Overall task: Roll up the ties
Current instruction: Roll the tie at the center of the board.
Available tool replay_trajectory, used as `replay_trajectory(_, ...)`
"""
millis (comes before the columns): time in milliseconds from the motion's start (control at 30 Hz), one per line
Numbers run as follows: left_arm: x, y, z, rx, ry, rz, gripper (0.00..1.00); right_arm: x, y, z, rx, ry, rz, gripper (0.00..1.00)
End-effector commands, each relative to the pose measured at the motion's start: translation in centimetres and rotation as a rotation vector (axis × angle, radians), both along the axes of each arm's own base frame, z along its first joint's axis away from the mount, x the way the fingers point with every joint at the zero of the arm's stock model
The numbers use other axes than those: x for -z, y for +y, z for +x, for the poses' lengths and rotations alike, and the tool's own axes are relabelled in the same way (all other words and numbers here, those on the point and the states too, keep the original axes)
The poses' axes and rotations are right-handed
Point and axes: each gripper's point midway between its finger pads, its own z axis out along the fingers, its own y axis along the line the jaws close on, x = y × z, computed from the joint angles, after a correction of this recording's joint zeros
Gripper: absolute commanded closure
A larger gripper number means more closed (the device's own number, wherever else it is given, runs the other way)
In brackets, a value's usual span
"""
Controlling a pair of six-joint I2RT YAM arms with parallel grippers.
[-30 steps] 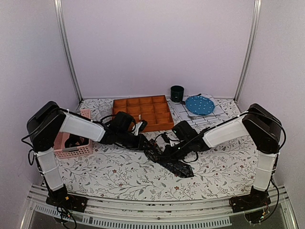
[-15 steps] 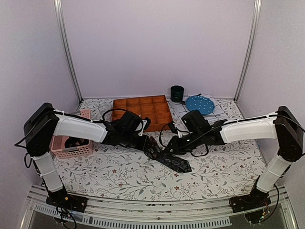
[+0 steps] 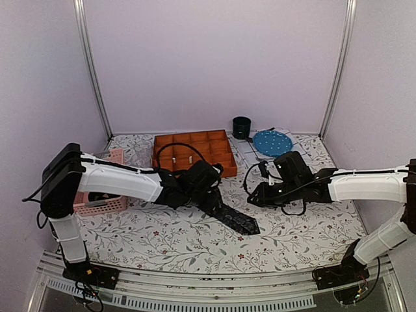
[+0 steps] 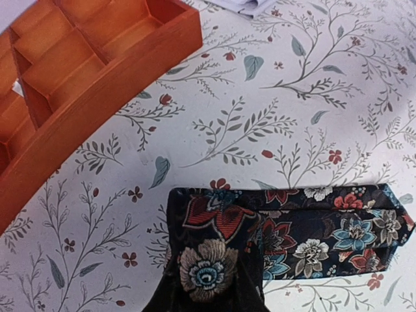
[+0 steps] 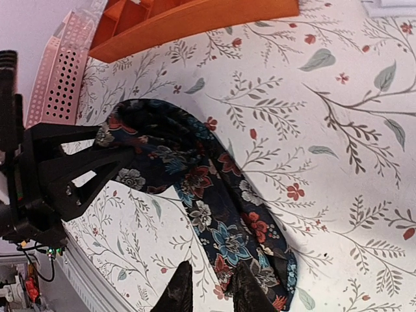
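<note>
The table is covered by a white tablecloth (image 3: 162, 237) printed with grey-green sprigs and small red flowers, lying flat across the whole work area. Plain lilac walls (image 3: 214, 58) close the booth on three sides. Two silver metal posts (image 3: 91, 65) run up the back corners.

Near the middle of the cloth lies a long narrow necktie (image 3: 235, 221) of dark fabric with red, blue and pale blossoms. It stretches diagonally, and its pointed end is toward the near edge of the table. Its other end is folded over on itself and lifted slightly. The left gripper (image 3: 209, 195) is clenched on that folded end; in the left wrist view the fabric is bunched between the dark fingers at the bottom of the frame. The rest of the necktie rests flat on the cloth.

The right gripper (image 5: 209, 266) is released. Its two fingertips stand apart with the necktie's edge showing between them, and nothing is held. In the overhead view it sits just to the right of the necktie, apart from it.

Behind the left arm sits an orange wooden tray (image 3: 227, 170) divided into square compartments. A pink perforated plastic basket (image 3: 107, 205) stands at the left edge. At the back right are a dark round cup (image 3: 242, 127) and a blue speckled plate (image 3: 272, 143), which rests on a white gridded sheet (image 3: 250, 155).
</note>
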Motion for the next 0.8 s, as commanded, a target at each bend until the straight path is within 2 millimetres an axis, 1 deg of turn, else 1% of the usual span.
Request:
replay_trajectory(0,0.2,0.3,0.1,-0.021,-0.101,0.158,0.9,-1.5,-1.2,0.4,0.07,-0.04,0.048,0.79)
replay_trajectory(100,0.4,-0.5,-0.3,-0.01,-0.142,0.213,0.9,-0.7,-1.6,0.3,0.081,-0.024,0.046,0.78)
replay_trajectory(133,1.4,-0.6,-0.5,-0.004,-0.145,0.248,0.9,-0.4,-1.8,0.3,0.086,-0.021,0.044,0.78)
replay_trajectory(167,1.8,-0.9,-0.7,0.001,-0.155,0.271,0.9,-0.3,-1.9,0.2,0.087,-0.019,0.045,0.78)
replay_trajectory(300,2.6,-1.8,-1.4,0.019,-0.197,0.34,0.9,0.3,-2.3,0.1,0.094,-0.008,0.044,0.78)
replay_trajectory(367,2.7,-2.4,-1.8,0.034,-0.209,0.352,0.88,0.5,-2.3,0.0,0.095,-0.004,0.043,0.78)
replay_trajectory(433,2.9,-3.2,-2.4,0.061,-0.208,0.349,0.84,0.7,-2.4,0.1,0.099,-0.001,0.041,0.78)
replay_trajectory(467,2.9,-3.5,-2.6,0.071,-0.207,0.346,0.8,0.8,-2.5,0.1,0.1,0.002,0.04,0.78)
replay_trajectory(500,2.9,-4.0,-2.9,0.086,-0.202,0.337,0.75,0.8,-2.5,0.1,0.099,0.001,0.041,0.78)
replay_trajectory(667,2.9,-6.2,-4.4,0.173,-0.128,0.245,0.43,1.2,-2.5,0.1,0.101,0.01,0.045,0.78)
replay_trajectory(767,2.9,-7.1,-5.3,0.199,-0.078,0.192,0.34,1.3,-2.6,0.1,0.104,0.014,0.048,0.78)
